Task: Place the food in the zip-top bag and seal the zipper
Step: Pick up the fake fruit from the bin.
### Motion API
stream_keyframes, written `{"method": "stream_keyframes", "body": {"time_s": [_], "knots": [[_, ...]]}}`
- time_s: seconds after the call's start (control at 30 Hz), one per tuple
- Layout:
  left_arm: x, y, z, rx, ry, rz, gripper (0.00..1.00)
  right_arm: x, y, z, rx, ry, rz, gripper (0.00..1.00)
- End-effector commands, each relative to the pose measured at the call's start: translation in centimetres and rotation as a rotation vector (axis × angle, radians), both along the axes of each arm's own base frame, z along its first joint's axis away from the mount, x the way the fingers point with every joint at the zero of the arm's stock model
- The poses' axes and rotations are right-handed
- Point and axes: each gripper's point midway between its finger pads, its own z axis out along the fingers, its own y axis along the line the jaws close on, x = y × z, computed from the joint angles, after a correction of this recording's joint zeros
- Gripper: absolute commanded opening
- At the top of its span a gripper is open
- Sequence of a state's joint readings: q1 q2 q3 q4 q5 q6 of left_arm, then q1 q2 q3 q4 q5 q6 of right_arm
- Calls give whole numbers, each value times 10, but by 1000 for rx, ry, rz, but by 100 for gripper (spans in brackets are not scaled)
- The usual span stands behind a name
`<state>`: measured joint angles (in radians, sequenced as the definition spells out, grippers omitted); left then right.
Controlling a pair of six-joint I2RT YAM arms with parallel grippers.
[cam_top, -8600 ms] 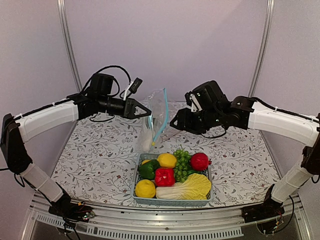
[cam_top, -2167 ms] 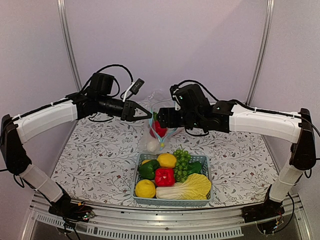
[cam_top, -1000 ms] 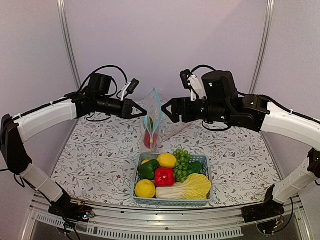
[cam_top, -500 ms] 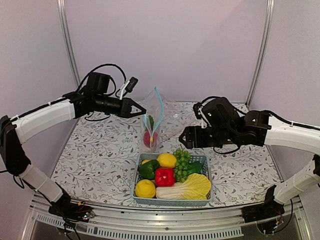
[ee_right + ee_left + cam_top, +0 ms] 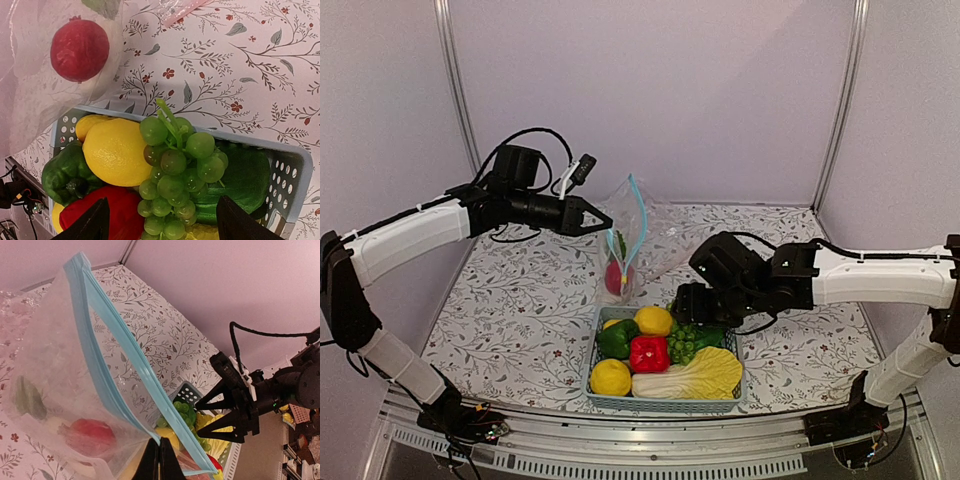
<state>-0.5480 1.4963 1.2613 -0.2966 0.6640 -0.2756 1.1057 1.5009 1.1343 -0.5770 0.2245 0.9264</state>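
My left gripper (image 5: 606, 222) is shut on the rim of the zip-top bag (image 5: 638, 240) and holds it up, its mouth open. The teal zipper (image 5: 120, 355) runs from my shut fingertips (image 5: 160, 456). A red round fruit (image 5: 87, 435) and a green leaf lie inside the bag. My right gripper (image 5: 681, 304) hangs open just above the food in the basket (image 5: 665, 405). Its fingers straddle the green grapes (image 5: 175, 175) without touching them. A lemon (image 5: 117, 150), a red pepper (image 5: 100, 215) and a green pepper (image 5: 65, 175) lie beside the grapes.
The light-blue basket stands at the table's near edge, right in front of the bag. It also holds a second lemon (image 5: 610, 377) and a pale cabbage (image 5: 692, 374). Flower-patterned cloth (image 5: 520, 310) covers the table.
My right gripper has left the bag's mouth, dropped towards the basket and now hovers over the grapes, its jaws a little wider. The left gripper keeps holding the bag up.
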Motion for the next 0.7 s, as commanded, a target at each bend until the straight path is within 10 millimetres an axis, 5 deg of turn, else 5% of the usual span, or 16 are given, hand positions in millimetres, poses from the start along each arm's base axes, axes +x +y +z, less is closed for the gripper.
{"method": "stream_keyframes", "body": {"time_s": [0.0, 0.53, 0.67], "knots": [[-1, 3, 11, -16, -48, -5, 0, -2, 4, -18, -33, 44, -20, 72], [0, 3, 9, -11, -46, -2, 0, -6, 10, -57, -80, 108, -17, 63], [0, 3, 9, -10, -46, -1, 0, -6, -5, -65, -136, 113, -66, 55]]}}
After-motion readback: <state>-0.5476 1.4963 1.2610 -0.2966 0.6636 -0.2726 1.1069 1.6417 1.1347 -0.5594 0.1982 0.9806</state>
